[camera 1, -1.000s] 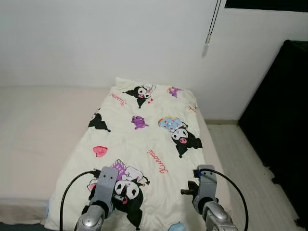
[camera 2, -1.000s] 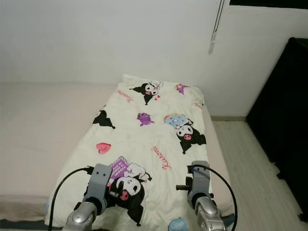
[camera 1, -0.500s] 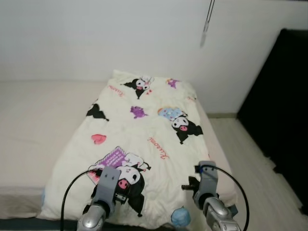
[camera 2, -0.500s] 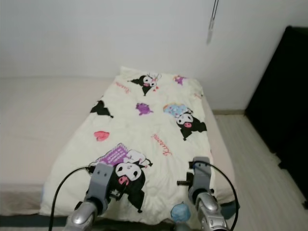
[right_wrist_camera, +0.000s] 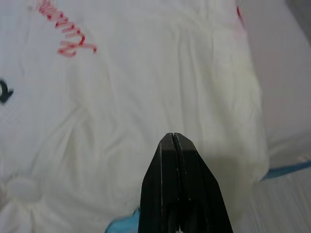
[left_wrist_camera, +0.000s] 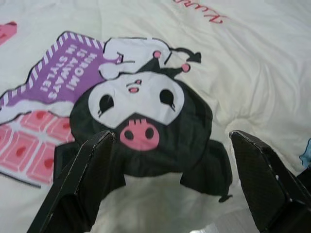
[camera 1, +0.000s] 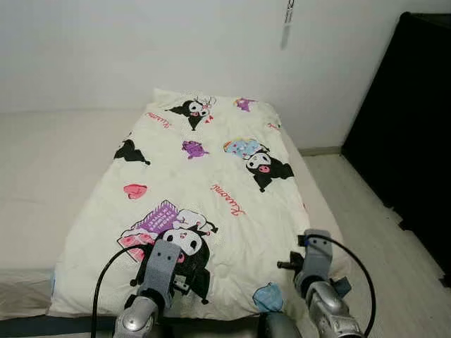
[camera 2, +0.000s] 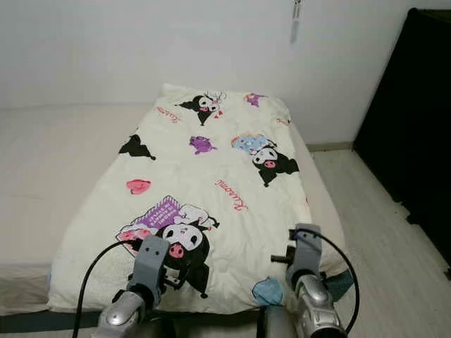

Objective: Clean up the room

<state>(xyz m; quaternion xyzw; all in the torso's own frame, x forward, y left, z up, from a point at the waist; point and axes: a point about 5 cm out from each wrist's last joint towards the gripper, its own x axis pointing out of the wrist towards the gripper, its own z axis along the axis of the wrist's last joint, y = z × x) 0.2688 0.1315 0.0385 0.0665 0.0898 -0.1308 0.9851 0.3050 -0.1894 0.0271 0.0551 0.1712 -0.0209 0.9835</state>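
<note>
A cream comforter (camera 1: 204, 204) printed with black-and-white cartoon characters, pink hearts and red script lies spread flat over the right-hand part of a bed (camera 1: 42, 176), its far end up against the white wall (camera 1: 141, 49). The bare pale mattress shows to the left of it, and a narrow strip shows along its right edge. The comforter's near edge hangs over the foot of the bed, where a small light-blue print (camera 1: 268, 297) sits at the hem.

The robot stands at the foot of the bed with both arms raised low in front of it. The left hand (left_wrist_camera: 170, 160) hovers over the near-left part of the comforter, its two black fingers (left_wrist_camera: 82, 179) spread wide apart, framing the big black character with the pink snout (left_wrist_camera: 138, 121) and the purple striped card beside it; nothing is between them. The right hand (right_wrist_camera: 175, 145) is over the comforter's near-right corner, its fingers pressed together to a point with no cloth between them.

To the right of the bed runs pale wood-look floor (camera 1: 366, 218), and beyond it a dark black curtain or cabinet (camera 1: 416, 141) stands against the wall. A blind cord's pull (camera 1: 287, 13) hangs down the wall above the bed's far end.
</note>
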